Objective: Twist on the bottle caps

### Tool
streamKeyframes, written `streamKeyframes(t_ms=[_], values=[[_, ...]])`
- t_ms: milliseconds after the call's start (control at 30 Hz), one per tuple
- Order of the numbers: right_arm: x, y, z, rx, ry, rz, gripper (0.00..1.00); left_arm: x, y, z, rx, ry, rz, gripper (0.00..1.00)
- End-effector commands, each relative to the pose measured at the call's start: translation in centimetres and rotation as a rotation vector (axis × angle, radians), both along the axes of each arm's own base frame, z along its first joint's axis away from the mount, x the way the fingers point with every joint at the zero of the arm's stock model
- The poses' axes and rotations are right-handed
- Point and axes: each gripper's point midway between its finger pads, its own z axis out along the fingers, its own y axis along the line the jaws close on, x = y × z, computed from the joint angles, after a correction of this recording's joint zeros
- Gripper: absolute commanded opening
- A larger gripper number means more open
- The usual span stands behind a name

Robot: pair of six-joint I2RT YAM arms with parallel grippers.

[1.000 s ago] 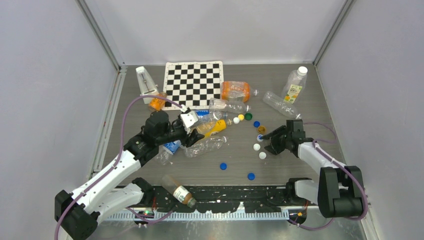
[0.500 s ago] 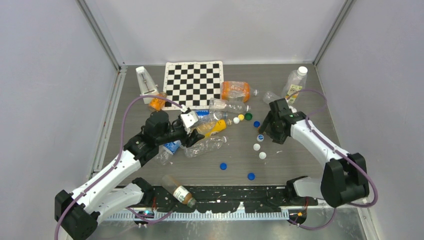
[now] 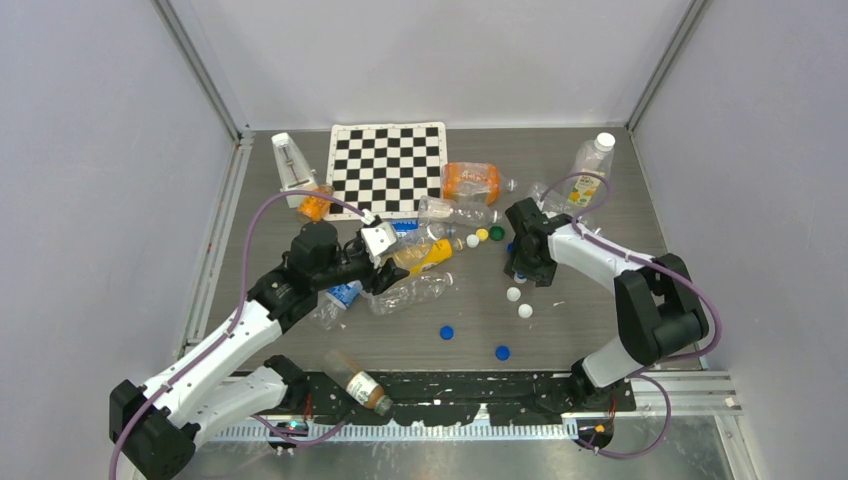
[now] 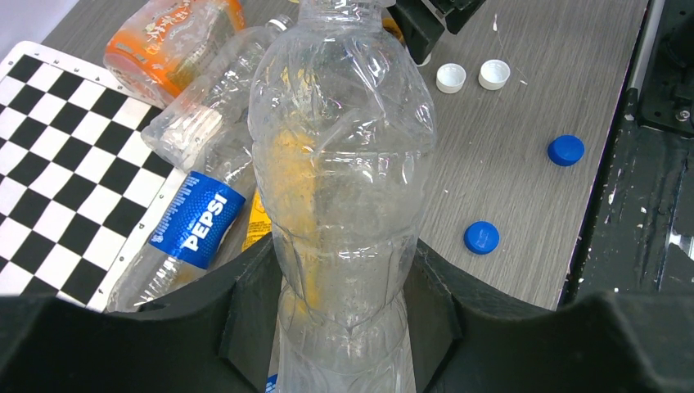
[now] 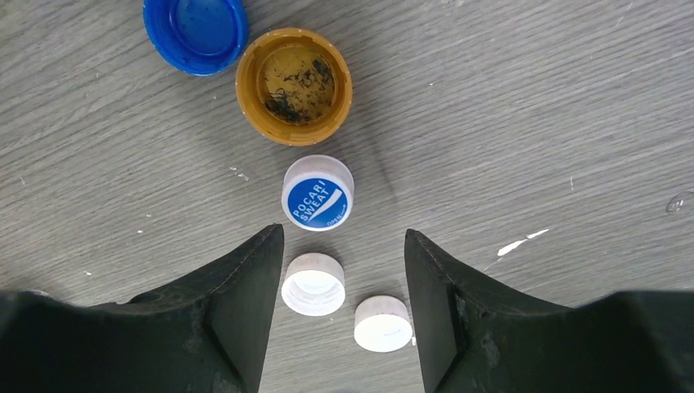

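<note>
1. The right hand (image 5: 344,237) has mostly turned on the spot since half a second ago. It points straight down with its fingers spread wide, holding nothing.
2. Just beyond its fingertips, a white round plastic cap with a blue Pocari Sweat top (image 5: 318,193) lies on the grey wood-grain worktop (image 5: 532,123).
3. Nearer than that cap sit an upturned white cap (image 5: 313,283) and a plain white cap (image 5: 382,322). Beyond it sit an upturned orange cap (image 5: 294,86) and an upturned blue cap (image 5: 195,23).
4. The left hand (image 4: 344,319) has not moved and is clamped on a clear crumpled plastic bottle (image 4: 344,147).
</note>
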Motion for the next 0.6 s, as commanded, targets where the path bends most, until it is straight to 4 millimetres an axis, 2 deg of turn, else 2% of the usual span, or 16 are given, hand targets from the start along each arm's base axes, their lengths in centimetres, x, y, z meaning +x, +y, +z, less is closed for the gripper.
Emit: streamKeyframes(t_ms=[0, 567], values=[[2.3, 0.4, 0.7, -0.01, -0.077, 0.002, 0.6, 0.1, -0.5, 2.6, -0.043, -0.049, -0.019, 0.0], [3.5, 0.7, -0.7, -0.008, -0.097, 0.002, 0.48, 0.1, -0.5, 2.6, -0.041, -0.048, -0.02, 0.0]])
